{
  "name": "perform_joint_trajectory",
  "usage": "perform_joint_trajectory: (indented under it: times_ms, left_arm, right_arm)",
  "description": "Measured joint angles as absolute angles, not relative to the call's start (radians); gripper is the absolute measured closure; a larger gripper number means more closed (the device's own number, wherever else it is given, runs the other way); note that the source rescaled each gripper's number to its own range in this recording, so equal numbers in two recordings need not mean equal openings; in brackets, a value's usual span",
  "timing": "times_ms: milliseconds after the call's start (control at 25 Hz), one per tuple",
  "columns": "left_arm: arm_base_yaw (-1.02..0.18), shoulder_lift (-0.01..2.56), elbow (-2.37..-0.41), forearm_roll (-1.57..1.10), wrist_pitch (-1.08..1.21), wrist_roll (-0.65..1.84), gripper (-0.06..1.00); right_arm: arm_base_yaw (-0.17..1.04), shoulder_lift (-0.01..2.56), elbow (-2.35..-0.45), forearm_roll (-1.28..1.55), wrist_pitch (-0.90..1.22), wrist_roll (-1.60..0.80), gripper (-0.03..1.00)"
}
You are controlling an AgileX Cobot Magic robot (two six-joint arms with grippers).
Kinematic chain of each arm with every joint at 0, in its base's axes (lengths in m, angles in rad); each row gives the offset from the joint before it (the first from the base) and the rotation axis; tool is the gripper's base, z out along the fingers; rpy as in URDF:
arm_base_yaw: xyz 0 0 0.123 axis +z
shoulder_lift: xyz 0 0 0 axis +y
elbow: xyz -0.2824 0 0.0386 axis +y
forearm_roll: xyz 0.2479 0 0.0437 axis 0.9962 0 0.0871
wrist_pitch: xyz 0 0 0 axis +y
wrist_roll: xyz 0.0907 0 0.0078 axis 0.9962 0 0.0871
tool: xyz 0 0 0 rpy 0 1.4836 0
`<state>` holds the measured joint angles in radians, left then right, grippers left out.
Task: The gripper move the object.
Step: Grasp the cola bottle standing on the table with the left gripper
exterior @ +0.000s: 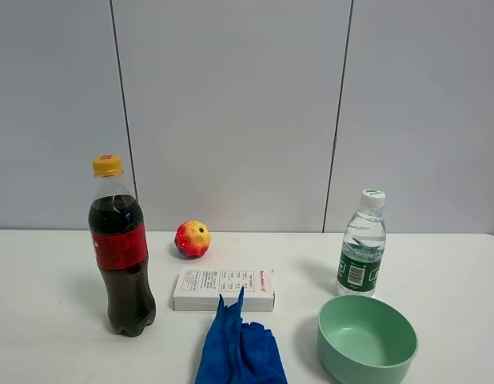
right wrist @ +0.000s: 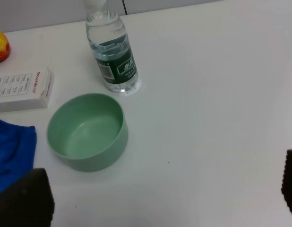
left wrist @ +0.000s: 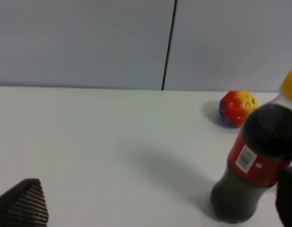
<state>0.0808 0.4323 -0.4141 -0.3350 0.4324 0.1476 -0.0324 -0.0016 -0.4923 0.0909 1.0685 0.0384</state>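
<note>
From the high camera, the cola bottle stands upright at the left of the table, toward the near side and well apart from the water bottle at the right. It is tall and narrow-footed, so I judge that a clumsy sideways nudge could tip it toward the white box or the red-yellow ball. Neither arm shows here, so I cannot read their height or line of approach.

On the left wrist camera, the left gripper has its fingers spread wide with nothing between them. The cola bottle sits off-centre, close by one fingertip. Driving forward on this line could clip it rather than straddle it. Its cap is cut off by the frame, and the picture is soft.

On the right wrist camera, the right gripper is likewise spread and empty, over bare table beside the green bowl. The cola bottle is out of view there, and only the finger corners show.
</note>
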Motion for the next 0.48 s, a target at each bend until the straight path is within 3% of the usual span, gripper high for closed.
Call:
perform_joint_trajectory:
  times_ms: [120,480]
  left_arm:
    - [0.061,0.432,-0.367,-0.275,0.397,0.113,-0.06]
    - [-0.166,0.484,-0.235,-0.123,0.139,-0.127,-0.06]
  right_arm:
    - [-0.032,-0.002,-0.492,0.091,1.068,0.038,-0.03]
    - [-0.032,-0.002,-0.492,0.091,1.068,0.038,-0.03]
